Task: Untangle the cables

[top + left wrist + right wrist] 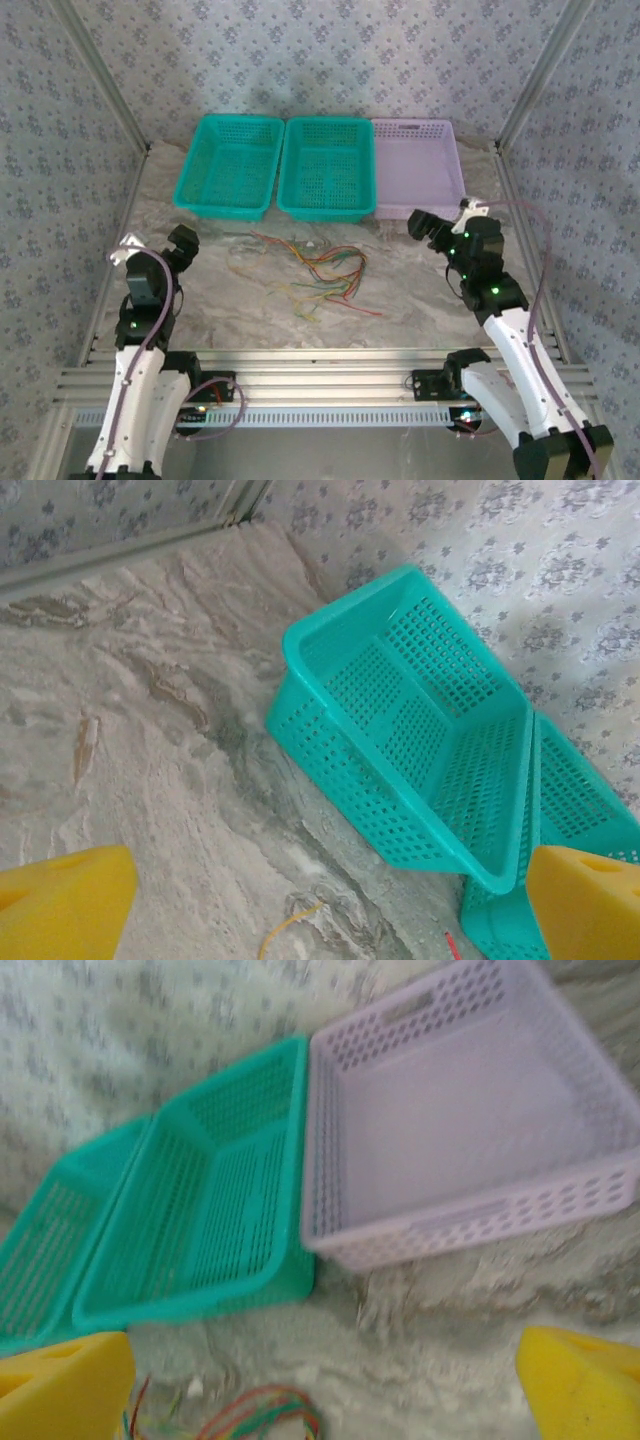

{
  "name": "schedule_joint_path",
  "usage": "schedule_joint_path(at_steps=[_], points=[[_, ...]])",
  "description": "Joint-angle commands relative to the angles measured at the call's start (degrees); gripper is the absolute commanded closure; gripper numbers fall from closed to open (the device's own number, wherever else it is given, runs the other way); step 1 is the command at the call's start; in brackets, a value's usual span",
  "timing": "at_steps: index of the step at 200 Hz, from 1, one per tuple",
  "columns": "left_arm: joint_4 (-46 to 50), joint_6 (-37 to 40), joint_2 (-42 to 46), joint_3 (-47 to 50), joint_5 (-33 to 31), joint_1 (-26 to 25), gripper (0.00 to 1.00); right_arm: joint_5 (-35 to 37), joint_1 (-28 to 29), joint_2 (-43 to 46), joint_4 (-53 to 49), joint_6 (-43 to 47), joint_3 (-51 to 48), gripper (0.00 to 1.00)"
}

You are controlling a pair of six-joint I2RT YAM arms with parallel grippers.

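Note:
The cables (pixel 312 272) lie in a loose tangle of thin red, orange, yellow and green strands on the marble table, in front of the baskets. My left gripper (pixel 183 243) hovers to their left, open, with bare table between its yellow fingertips (pixel 60 905). A yellow cable end (pixel 285 927) and a red tip (pixel 452 944) show at the bottom of the left wrist view. My right gripper (pixel 428 228) hangs to the right of the tangle, open and empty. Looped cables (pixel 262 1412) appear low between its yellow pads (pixel 65 1385).
Three baskets stand in a row at the back: a teal basket (pixel 228 165) on the left, a second teal basket (pixel 327 168) in the middle and a lilac basket (pixel 418 170) on the right. Patterned walls close in the table on three sides.

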State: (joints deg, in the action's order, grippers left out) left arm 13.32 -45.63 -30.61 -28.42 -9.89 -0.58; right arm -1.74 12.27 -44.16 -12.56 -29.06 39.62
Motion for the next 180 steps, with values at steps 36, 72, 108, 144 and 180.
schedule_joint_path(at_steps=[36,72,108,144,180], points=[[14.7,3.1,-9.1,-10.9,5.4,-2.7,0.00,10.6,16.2,-4.2,-6.6,4.0,1.0,0.00],[23.9,6.7,-15.3,-16.5,0.7,-9.7,0.00,13.9,23.6,-6.7,-7.6,2.5,0.5,0.00],[32.0,2.1,-20.6,-19.4,-6.2,-15.3,0.00,15.8,29.3,-8.0,-7.8,1.6,-0.8,0.00],[35.6,-1.1,-21.9,-20.7,-13.8,-22.9,0.00,17.3,33.5,-10.3,-7.7,1.0,-1.5,0.00],[32.8,-1.3,-20.0,-19.2,-10.1,-28.1,0.00,18.0,36.4,-12.9,-7.1,0.2,-1.8,0.01]])
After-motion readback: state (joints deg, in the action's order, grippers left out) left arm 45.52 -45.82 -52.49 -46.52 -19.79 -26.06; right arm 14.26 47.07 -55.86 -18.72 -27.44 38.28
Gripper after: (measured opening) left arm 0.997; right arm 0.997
